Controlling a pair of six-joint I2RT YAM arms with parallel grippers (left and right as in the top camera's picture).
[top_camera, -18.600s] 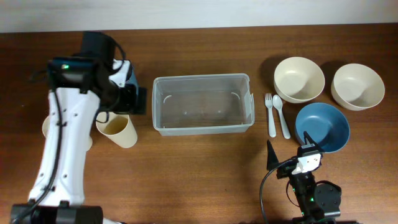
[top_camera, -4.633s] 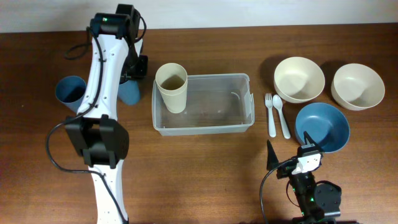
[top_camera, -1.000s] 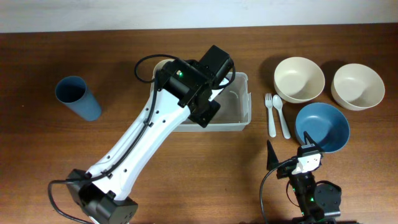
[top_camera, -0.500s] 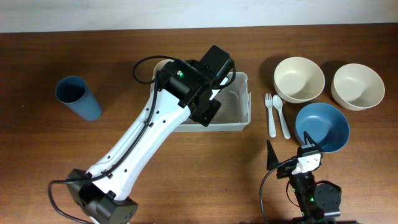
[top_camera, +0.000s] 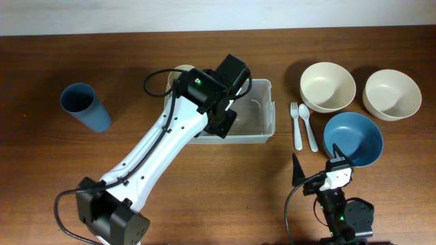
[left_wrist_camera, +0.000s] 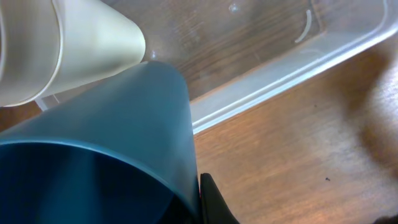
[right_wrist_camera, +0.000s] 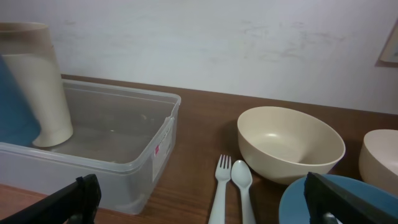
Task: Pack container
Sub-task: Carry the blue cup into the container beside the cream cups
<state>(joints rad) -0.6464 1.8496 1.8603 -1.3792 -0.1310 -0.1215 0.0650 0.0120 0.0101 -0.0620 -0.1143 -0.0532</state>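
Container: the clear bin [top_camera: 271,110] is sitting at the middle of the wooden surface [top_camera: 225,184], its right end showing and the rest lying under the left arm.
Left tool: the left tool [left_wrist_camera: 200,199] is gripping a blue cup [left_wrist_camera: 112,130], with one dark finger [left_wrist_camera: 215,206] pressing against the cup wall.
Blue cup: it is hanging tilted over the bin's left end, just beside a cream cup [right_wrist_camera: 37,81]; I cannot tell whether they are touching.
Cream cup: it is standing upright inside the bin at that end.
Right tool: the right tool [right_wrist_camera: 200,180] is held up near the surface's front edge with its jaws spread wide, holding nothing.
Right of the bin: a fork [top_camera: 295,124] and spoon [top_camera: 308,126] are lying side by side, with two cream bowls [top_camera: 327,86] and a blue bowl [top_camera: 352,139] beyond.
Far left: another blue cup [top_camera: 85,107] is standing alone.
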